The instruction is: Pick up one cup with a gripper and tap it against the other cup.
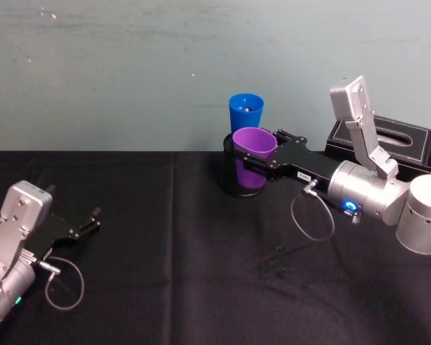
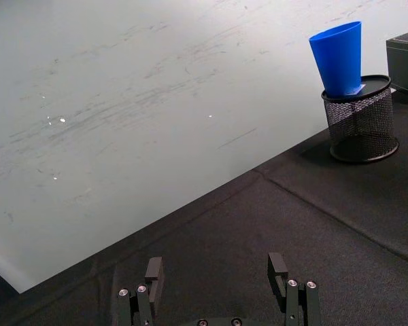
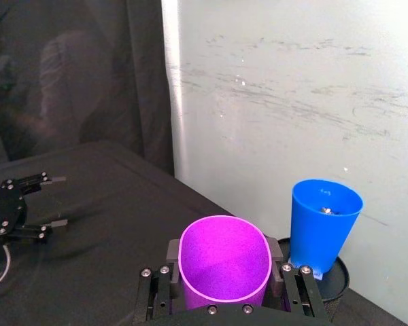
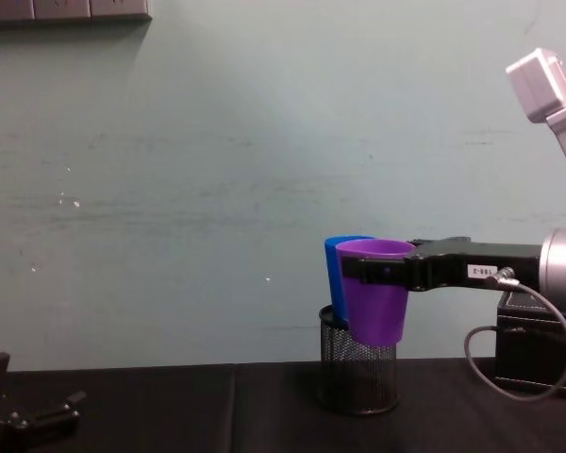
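R gripper fingers hold purple cup; blue cup on holder; L gripper wide.

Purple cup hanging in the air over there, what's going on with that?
The right gripper has its fingers shut on the purple cup and holds it above the table, right next to the blue cup, which stands on a black mesh holder. The two cups look slightly apart, so there is no tap at this instant. The left gripper sits open and idle, low on the table's left side.
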You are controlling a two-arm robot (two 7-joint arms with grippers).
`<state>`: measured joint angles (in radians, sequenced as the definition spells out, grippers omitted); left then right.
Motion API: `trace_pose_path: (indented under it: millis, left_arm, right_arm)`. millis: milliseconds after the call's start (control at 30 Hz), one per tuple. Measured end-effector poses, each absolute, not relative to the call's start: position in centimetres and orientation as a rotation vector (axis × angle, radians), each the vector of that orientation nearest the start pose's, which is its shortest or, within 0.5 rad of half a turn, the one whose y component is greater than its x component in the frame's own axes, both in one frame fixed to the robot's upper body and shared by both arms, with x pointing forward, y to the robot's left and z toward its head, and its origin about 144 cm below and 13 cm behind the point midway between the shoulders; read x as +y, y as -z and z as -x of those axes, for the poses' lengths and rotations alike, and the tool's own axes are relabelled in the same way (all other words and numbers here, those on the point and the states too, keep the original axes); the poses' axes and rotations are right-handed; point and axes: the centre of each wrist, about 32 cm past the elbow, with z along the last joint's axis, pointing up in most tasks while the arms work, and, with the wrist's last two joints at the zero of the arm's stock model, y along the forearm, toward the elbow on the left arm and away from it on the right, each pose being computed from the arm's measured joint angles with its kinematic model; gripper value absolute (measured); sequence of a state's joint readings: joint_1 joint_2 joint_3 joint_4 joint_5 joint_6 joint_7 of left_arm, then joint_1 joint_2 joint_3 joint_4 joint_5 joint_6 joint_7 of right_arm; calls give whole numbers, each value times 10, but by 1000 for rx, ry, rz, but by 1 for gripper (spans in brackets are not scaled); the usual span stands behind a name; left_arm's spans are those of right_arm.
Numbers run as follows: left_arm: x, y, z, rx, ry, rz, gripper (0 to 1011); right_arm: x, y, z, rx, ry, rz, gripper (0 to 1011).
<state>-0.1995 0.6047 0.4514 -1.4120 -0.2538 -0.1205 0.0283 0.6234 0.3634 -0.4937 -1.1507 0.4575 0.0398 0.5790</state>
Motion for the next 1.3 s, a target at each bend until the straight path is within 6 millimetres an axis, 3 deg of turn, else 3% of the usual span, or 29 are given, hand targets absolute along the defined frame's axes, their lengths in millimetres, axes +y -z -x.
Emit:
trace_pose_path:
  millis: [467,1300]
  left_arm:
    - [310,-1140,-489,-285,-1248,-305,1005]
    - [310,-1140,-489,-285,-1248,-305,1005]
  right_arm:
    - [-247,-1246,-631,-51,734,55,728]
    - [-244,-1249,-656,-18,740,49,728]
